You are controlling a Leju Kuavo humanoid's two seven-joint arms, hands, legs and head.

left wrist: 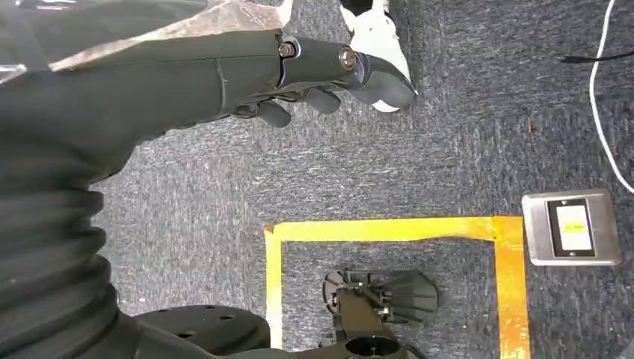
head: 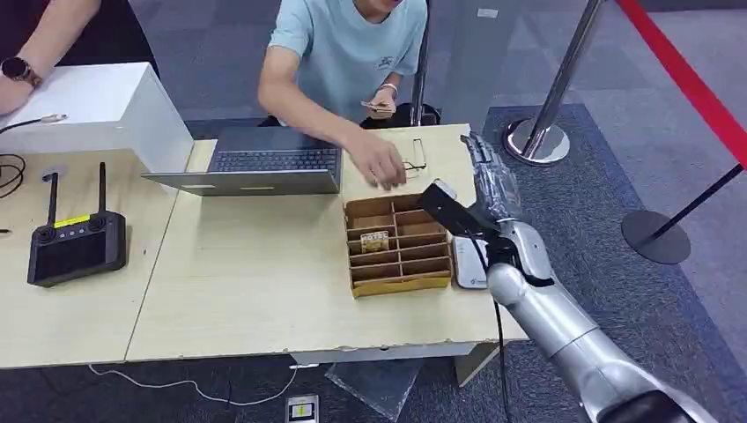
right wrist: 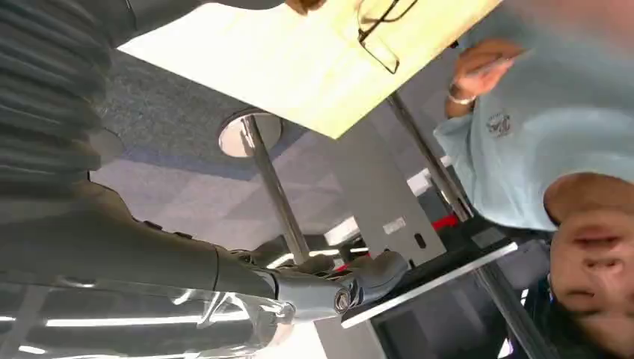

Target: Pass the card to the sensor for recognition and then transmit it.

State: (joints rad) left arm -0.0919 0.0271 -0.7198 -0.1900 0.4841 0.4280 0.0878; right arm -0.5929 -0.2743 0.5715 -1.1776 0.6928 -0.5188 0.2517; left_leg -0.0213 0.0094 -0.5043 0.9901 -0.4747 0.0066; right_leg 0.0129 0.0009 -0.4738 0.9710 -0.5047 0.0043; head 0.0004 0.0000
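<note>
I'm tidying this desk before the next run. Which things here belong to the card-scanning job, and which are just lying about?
Belongs to the job:
- brown cardboard divider box holding a small yellowish card
- white flat sensor pad beside the box
- raised right hand, empty

Lying about:
- grey open laptop
- black remote controller with antennas
- thin-framed glasses
- white box

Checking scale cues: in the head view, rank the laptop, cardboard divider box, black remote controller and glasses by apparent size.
1. laptop
2. cardboard divider box
3. black remote controller
4. glasses
The laptop and glasses lie farther from the camera, so their true sizes are understated.
</note>
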